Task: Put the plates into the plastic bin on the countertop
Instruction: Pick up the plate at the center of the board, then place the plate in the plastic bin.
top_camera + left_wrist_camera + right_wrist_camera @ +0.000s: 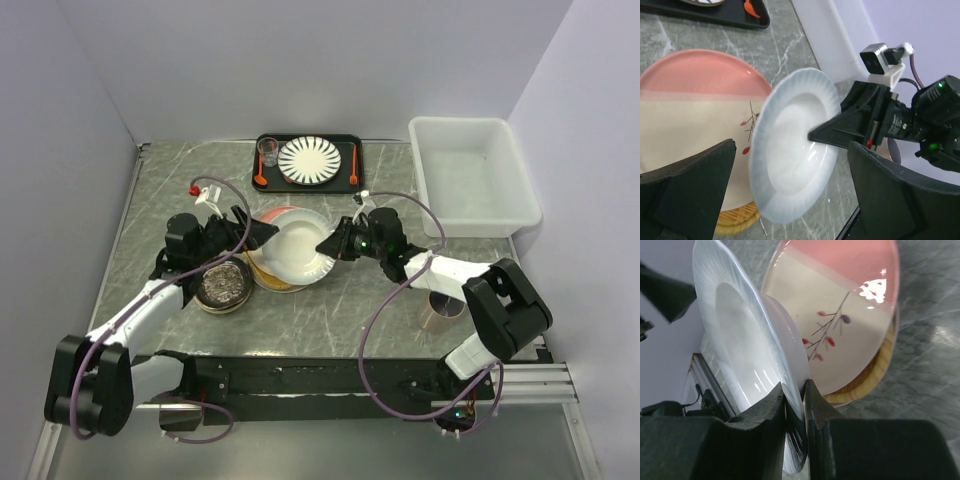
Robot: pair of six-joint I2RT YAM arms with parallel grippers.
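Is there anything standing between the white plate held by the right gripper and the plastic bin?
Nothing visible. Between the white plate, pinched by the right gripper, and the plastic bin lies only bare countertop; the black tray sits farther back, off that line.

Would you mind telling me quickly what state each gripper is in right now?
Left gripper: open, holding nothing.
Right gripper: closed, fingers pinching the rim of the white plate.
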